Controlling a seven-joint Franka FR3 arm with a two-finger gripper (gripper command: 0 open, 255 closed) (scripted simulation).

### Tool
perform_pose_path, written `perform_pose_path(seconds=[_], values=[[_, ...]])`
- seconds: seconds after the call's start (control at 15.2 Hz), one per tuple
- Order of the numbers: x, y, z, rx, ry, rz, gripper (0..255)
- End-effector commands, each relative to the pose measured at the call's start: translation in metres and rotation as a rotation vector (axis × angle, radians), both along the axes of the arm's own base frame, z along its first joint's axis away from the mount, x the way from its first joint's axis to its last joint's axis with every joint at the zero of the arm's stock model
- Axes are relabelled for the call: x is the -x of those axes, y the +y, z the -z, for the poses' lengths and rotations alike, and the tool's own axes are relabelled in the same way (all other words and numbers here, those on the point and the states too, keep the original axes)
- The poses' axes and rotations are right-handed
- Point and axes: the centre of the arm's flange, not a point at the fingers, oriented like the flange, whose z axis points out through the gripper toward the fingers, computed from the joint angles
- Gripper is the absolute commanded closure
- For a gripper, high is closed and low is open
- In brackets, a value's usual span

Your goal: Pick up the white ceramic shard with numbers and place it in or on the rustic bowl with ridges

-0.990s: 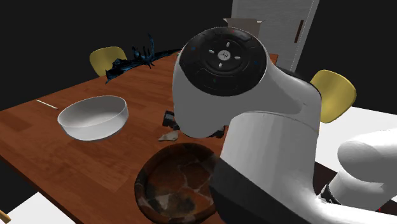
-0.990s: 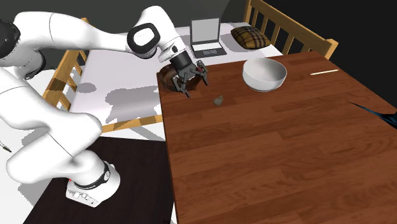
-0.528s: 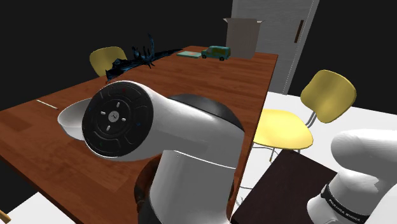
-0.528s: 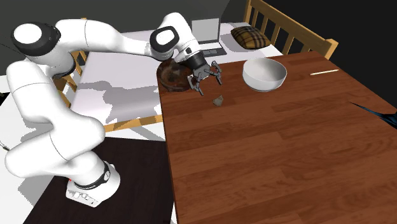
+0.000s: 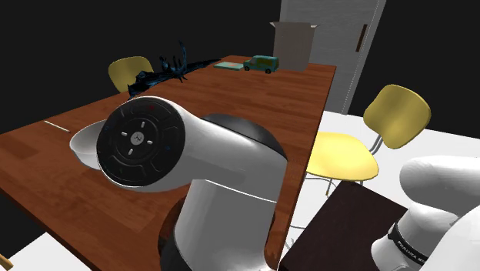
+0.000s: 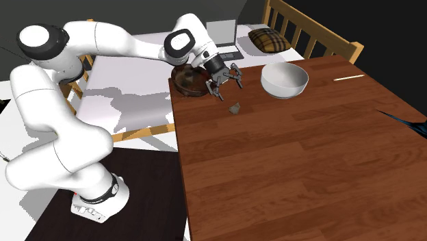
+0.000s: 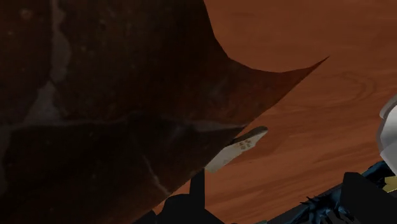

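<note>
A small pale shard (image 6: 234, 108) lies on the wooden table (image 6: 294, 164), apart from both bowls. In the wrist view the shard (image 7: 238, 147) is whitish with small marks, and part of it is hidden behind the rim of the dark brown cracked bowl (image 7: 108, 95). That brown bowl (image 6: 186, 80) stands at the table's corner nearest the arm. My black gripper (image 6: 229, 77) hovers open just beyond the brown bowl, above and short of the shard. The fingers (image 7: 193, 198) stand apart around the gripper (image 7: 280, 205), with nothing between them.
A white bowl (image 6: 284, 81) sits past the gripper; its edge (image 5: 79, 144) shows behind the arm in the shoulder view. A laptop (image 6: 222, 37) and cushion (image 6: 268, 39) lie beyond the table. Yellow chairs (image 5: 394, 117), a box (image 5: 292, 45) and a green toy car (image 5: 261, 64) stand farther off.
The arm has swung the gripper from over the brown bowl towards the second exterior view's right, nearer the shard and white bowl. The shard has not moved.
</note>
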Motion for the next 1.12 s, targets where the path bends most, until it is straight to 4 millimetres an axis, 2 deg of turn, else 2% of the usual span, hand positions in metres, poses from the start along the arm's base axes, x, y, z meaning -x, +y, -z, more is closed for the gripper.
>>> perform_pose_path(seconds=[0.0,0.26,0.33,0.46,0.86,0.92,0.99,1.06], values=[[-0.009,-0.023,0.027,0.042,0.035,0.050,0],[-0.009,-0.023,0.027,0.042,0.035,0.050,0],[0.002,-0.030,0.027,0.042,0.033,0.050,255],[0.010,-0.019,0.015,0.041,0.033,0.050,255],[0.005,-0.017,0.015,0.041,0.033,0.050,255],[0.006,-0.016,0.007,0.031,0.023,0.044,255],[0.006,-0.016,0.007,0.031,0.023,0.044,0],[-0.035,-0.043,-0.029,-0.176,0.253,0.087,0]])
